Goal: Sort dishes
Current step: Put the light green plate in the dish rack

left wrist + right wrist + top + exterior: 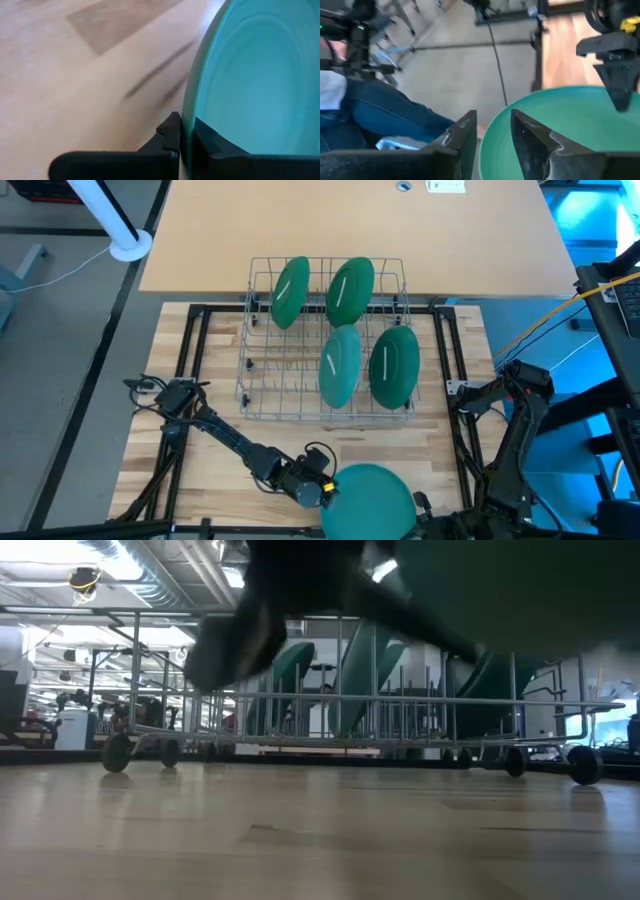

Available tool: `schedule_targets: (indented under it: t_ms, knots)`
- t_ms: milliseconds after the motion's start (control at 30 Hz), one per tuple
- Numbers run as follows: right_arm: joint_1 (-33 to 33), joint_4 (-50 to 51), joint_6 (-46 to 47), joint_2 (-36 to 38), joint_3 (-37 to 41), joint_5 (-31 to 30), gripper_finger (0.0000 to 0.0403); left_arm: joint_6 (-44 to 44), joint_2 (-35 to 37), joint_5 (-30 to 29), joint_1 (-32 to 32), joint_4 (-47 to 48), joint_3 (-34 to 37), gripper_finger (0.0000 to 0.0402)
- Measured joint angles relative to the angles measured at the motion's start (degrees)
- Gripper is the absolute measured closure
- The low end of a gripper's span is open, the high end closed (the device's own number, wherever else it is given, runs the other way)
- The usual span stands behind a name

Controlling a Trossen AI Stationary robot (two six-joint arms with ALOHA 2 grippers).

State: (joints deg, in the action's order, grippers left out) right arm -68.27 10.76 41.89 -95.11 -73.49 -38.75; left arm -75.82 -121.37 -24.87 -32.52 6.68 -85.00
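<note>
A teal round plate (375,492) is up in the air over the table's near edge, held by my left gripper (325,490), which is shut on its left rim. In the low view the plate (500,590) is a dark shape high above the wood. My right gripper (494,125) is open at the plate's right side (425,505). Its fingers stand on either side of the plate's rim (490,137), and I cannot tell whether they touch it. Several more green plates (340,365) stand on edge between the wires of the rack (260,380). My left gripper pinches the plate's rim (186,107) between its two fingers (167,135), one on each face of the plate (260,75). It comes at a slant from the table's left side. The plate is lifted clear of the table and stands out to the right of the fingers.
The wire rack (400,700) sits on small wheels across the table's middle, with free slots on its left half. Bare wood lies between the rack and the near edge. A person in jeans (380,110) is beyond the table's near left side.
</note>
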Motion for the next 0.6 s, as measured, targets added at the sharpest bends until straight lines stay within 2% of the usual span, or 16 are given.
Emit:
schedule_targets:
  t_ms: [333,467,600]
  knots:
    - [-0.02,-16.42,-15.15,2.12,0.00,-1.37,0.0278,4.30,3.93,-2.76,-4.66,0.11,-3.51,0.0400]
    - [-0.02,-24.72,-25.86,4.54,0.00,-1.44,0.0278,4.33,3.94,-4.03,-7.18,0.54,-4.97,0.0400]
    - [-0.36,-30.64,-37.03,7.51,0.00,-1.11,0.0278,4.23,3.94,-9.71,-10.14,2.56,-6.40,0.0401]
